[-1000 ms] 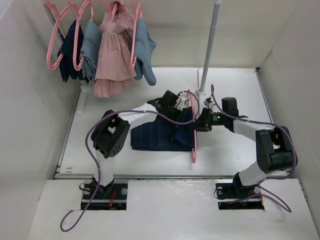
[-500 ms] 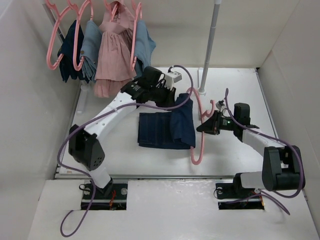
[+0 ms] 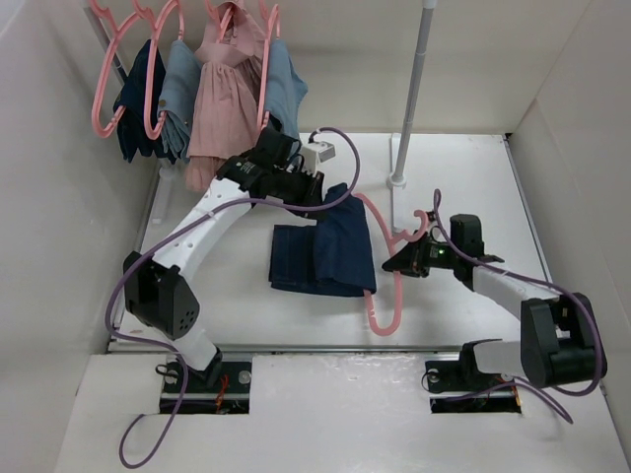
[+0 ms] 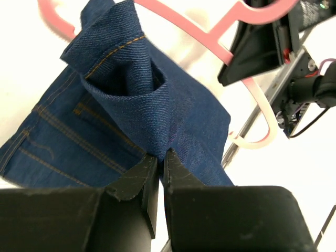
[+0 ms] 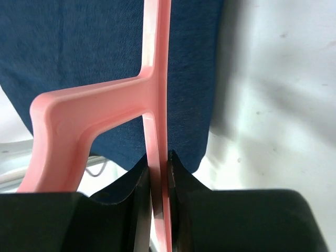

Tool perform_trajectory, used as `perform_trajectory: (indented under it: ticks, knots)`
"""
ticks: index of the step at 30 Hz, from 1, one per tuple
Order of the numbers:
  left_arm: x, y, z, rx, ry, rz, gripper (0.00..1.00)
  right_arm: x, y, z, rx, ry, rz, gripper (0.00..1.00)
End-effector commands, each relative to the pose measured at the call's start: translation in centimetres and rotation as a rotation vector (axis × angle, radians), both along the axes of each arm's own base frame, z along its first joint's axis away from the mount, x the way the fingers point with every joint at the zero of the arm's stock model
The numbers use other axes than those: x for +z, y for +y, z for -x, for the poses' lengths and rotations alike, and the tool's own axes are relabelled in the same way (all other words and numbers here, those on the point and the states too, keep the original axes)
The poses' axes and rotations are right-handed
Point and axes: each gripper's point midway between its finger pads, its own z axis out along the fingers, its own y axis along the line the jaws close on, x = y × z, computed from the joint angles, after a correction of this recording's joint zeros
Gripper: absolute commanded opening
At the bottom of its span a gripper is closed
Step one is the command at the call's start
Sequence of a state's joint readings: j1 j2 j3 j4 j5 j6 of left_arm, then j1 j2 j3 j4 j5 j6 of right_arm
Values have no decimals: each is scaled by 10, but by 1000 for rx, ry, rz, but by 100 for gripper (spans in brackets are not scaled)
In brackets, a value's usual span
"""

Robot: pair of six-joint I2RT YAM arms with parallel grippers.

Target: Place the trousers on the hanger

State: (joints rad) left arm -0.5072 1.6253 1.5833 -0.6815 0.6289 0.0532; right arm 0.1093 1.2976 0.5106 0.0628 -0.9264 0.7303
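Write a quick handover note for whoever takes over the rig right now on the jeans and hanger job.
Left gripper: shut on a lifted fold of the trousers; the rest lies on the table.
Right gripper: shut on the hanger near its neck, beside the trousers.
Done: both things gripped; denim overlaps one hanger arm.
Left: drape the trousers over the hanger; they are not yet hanging from it.
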Motion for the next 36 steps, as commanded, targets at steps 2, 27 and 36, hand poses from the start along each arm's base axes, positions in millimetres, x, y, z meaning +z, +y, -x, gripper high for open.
perform_trajectory:
  ticks: [2,27,36]
  knots:
    - [23,15,-2,0,-77,37,0,-6,0,-18,-103,-19,117,0]
    - [-143,95,-26,155,-94,-397,0,126,-20,-37,-148,-292,351,0]
    - [-125,75,-57,216,-105,-331,67,212,6,-29,-98,-395,384,0]
